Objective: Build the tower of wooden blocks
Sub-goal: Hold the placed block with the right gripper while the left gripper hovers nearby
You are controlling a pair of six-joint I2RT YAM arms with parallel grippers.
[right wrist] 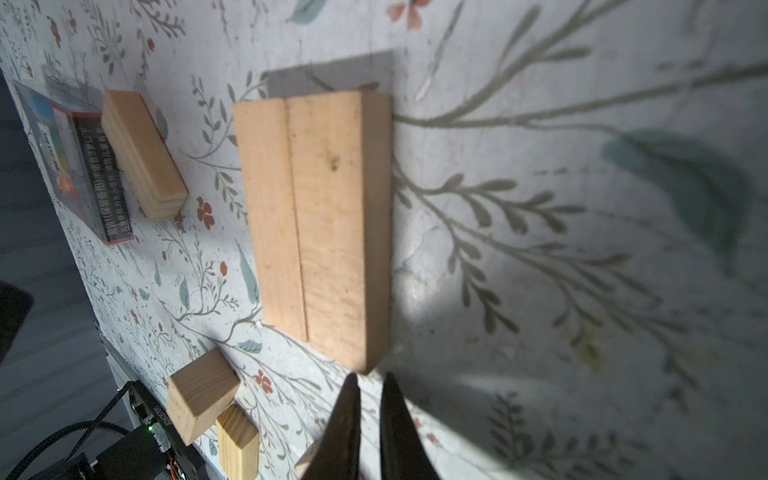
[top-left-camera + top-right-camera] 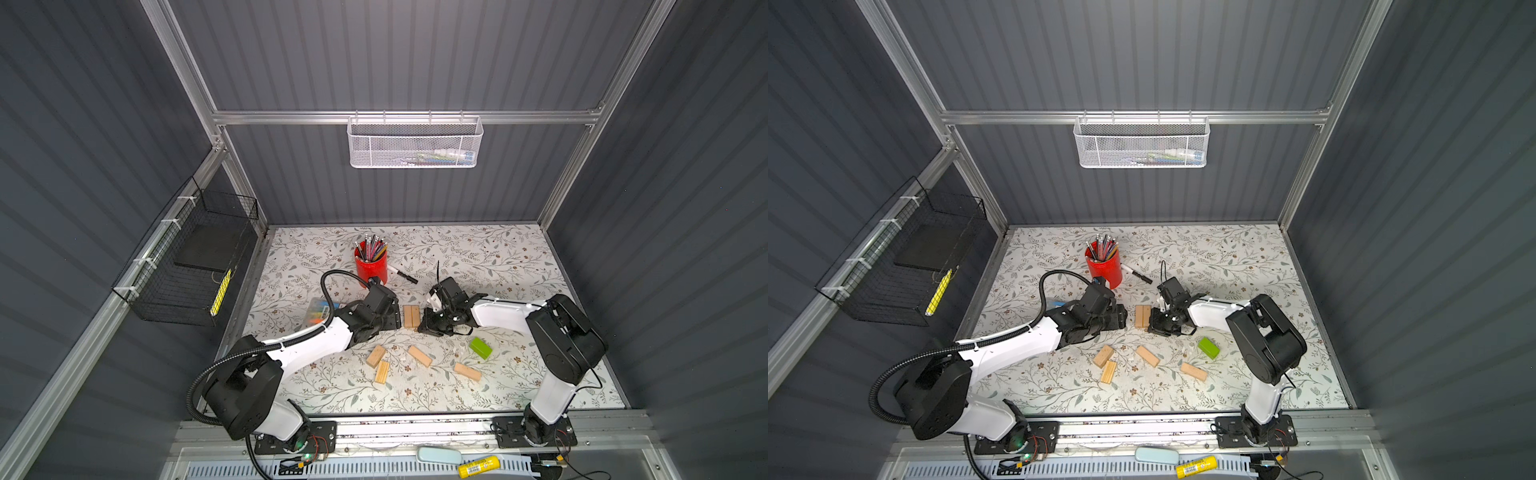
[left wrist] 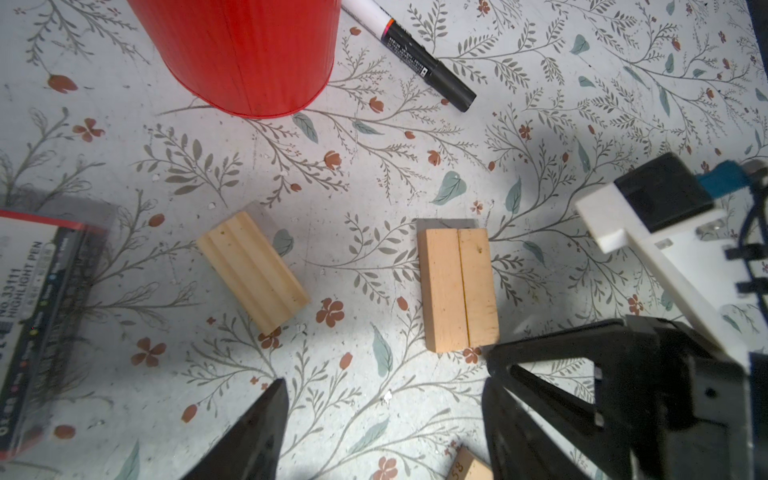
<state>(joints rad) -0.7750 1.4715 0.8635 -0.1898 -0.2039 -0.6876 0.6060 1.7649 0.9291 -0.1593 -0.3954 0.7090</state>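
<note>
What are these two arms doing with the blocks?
They are building a block tower, barely begun. Two pale blocks lie side by side between them. The right gripper, shut, has its tips at that pair's corner; the left gripper hangs open and empty. A green block and other pale blocks lie loose.

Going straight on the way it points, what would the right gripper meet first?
Likely the near corner of the paired pale blocks, just ahead of the shut right gripper; depth unclear.

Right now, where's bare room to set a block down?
Bare mat: the far right corner beyond the marker, and the near strip between the loose blocks and the front rail. Crowded: around the paired blocks and the red cup.
</note>
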